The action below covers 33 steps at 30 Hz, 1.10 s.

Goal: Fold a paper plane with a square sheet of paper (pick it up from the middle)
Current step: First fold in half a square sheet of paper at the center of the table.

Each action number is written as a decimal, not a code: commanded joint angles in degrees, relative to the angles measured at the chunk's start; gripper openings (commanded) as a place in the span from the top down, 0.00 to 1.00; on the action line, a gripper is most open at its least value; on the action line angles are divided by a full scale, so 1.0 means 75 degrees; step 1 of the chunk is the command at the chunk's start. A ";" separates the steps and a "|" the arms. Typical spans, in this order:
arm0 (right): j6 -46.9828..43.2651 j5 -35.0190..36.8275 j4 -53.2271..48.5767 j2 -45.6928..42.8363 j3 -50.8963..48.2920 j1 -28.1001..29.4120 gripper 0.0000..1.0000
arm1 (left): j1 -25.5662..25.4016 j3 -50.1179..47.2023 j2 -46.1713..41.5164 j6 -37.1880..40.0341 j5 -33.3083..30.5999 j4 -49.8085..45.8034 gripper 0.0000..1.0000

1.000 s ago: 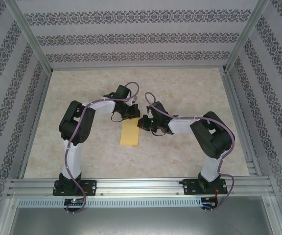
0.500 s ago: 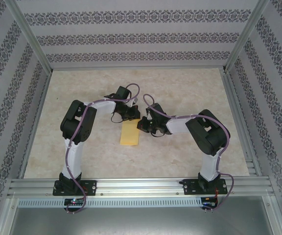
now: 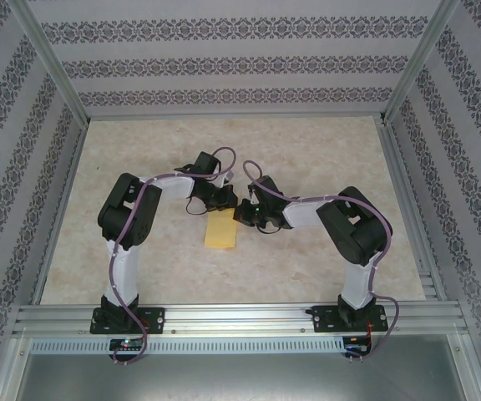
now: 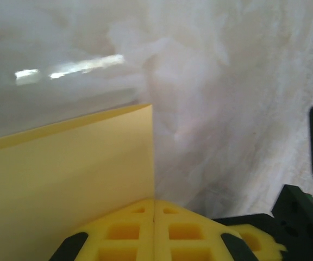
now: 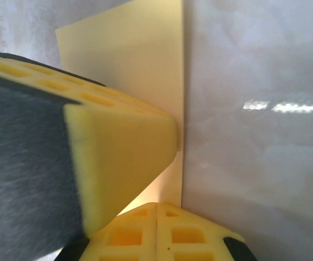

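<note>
Yellow folded paper (image 3: 221,233) lay long axis near-to-far on beige table (image 3: 324,146); left hand (image 4: 154,209) and right hand (image 5: 156,212) closed; patterned walls (image 3: 224,63) around.

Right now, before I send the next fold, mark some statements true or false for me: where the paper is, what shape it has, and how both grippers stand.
1. The yellow sheet lies on the table between the two arms. True.
2. The left gripper stands wide open. False: its pads are pressed together, shut.
3. The right gripper is shut. True.
4. The yellow sheet is already a pointed dart. False: from above it is a narrow rectangle.
5. Both grippers are at the sheet's near end. False: they are at its far end, away from the arm bases.
</note>
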 commanded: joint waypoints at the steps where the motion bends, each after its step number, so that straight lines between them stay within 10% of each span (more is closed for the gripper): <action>1: -0.0299 -0.0040 -0.0283 0.0099 0.0136 0.0180 1.00 | 0.0043 -0.0164 0.0187 0.0112 -0.0497 -0.0304 0.96; 33: 0.0588 0.0014 0.0236 -0.0787 -0.1703 0.1660 1.00 | 0.0200 -0.0543 0.0332 -0.0175 -0.1405 -0.0335 0.97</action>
